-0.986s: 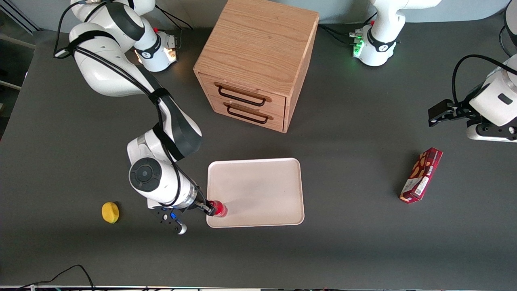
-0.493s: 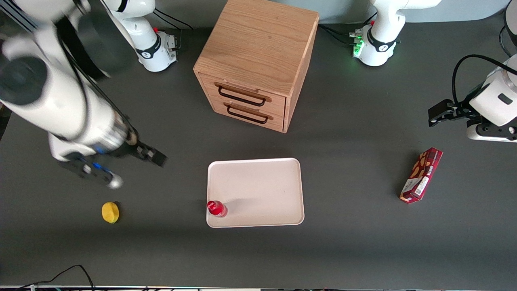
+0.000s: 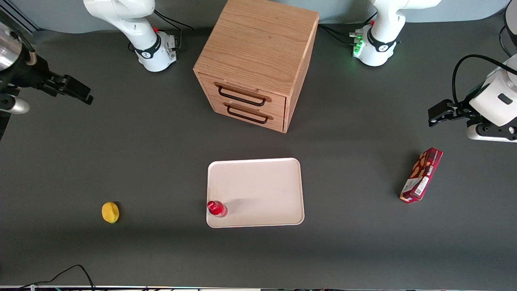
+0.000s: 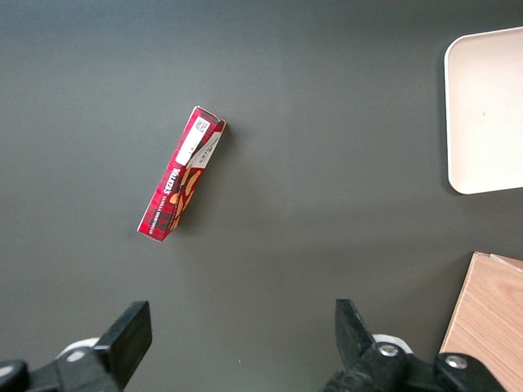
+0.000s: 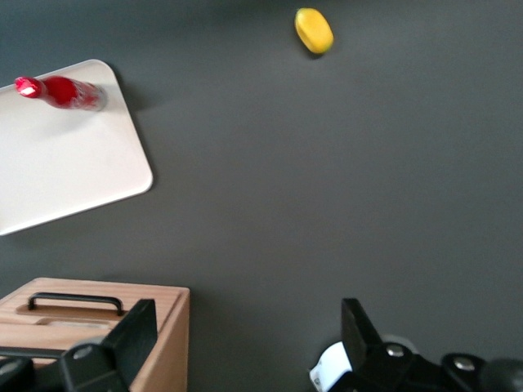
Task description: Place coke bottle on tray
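Observation:
The small red coke bottle (image 3: 217, 208) stands upright on the pale pinkish-white tray (image 3: 262, 190), in the tray's corner nearest the front camera on the working arm's side. It also shows in the right wrist view (image 5: 61, 91) on the tray (image 5: 65, 171). My right gripper (image 3: 76, 92) is open and empty, raised high above the table at the working arm's end, far from the bottle. In the right wrist view its fingers (image 5: 131, 339) stand wide apart around nothing.
A wooden two-drawer cabinet (image 3: 258, 60) stands farther from the front camera than the tray. A yellow lemon (image 3: 110, 212) lies toward the working arm's end. A dark-red snack box (image 3: 421, 174) lies toward the parked arm's end.
My gripper let go of the bottle, which stays upright on the tray. The arm then rose and swung away toward the working arm's end of the table.

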Robot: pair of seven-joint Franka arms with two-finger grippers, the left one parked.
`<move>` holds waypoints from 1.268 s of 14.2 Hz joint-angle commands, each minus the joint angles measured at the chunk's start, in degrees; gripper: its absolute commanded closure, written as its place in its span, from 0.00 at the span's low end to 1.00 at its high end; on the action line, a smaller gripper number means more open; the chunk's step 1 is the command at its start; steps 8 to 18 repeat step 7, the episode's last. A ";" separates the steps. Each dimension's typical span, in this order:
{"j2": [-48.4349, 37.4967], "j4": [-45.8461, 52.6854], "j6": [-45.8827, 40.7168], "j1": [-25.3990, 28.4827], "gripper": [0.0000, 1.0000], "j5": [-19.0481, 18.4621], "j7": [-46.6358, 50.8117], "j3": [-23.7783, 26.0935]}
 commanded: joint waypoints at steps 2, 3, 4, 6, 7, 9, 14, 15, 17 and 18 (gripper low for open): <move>-14.88 -25.38 13.45 0.24 0.00 1.43 -1.85 -1.63; -14.28 -24.79 13.37 0.24 0.00 1.43 -1.85 -1.63; -13.83 -23.65 13.29 0.24 0.00 1.78 -1.06 -1.72; -11.91 -20.66 11.10 0.24 0.00 5.28 -0.70 -3.90; -11.55 -19.87 10.74 0.24 0.00 5.47 -1.05 -4.44; -11.55 -19.87 10.74 0.24 0.00 5.47 -1.05 -4.44; -11.55 -19.87 10.74 0.24 0.00 5.47 -1.05 -4.44; -11.55 -19.87 10.74 0.24 0.00 5.47 -1.05 -4.44; -11.55 -19.87 10.74 0.24 0.00 5.47 -1.05 -4.44; -11.55 -19.87 10.74 0.24 0.00 5.47 -1.05 -4.44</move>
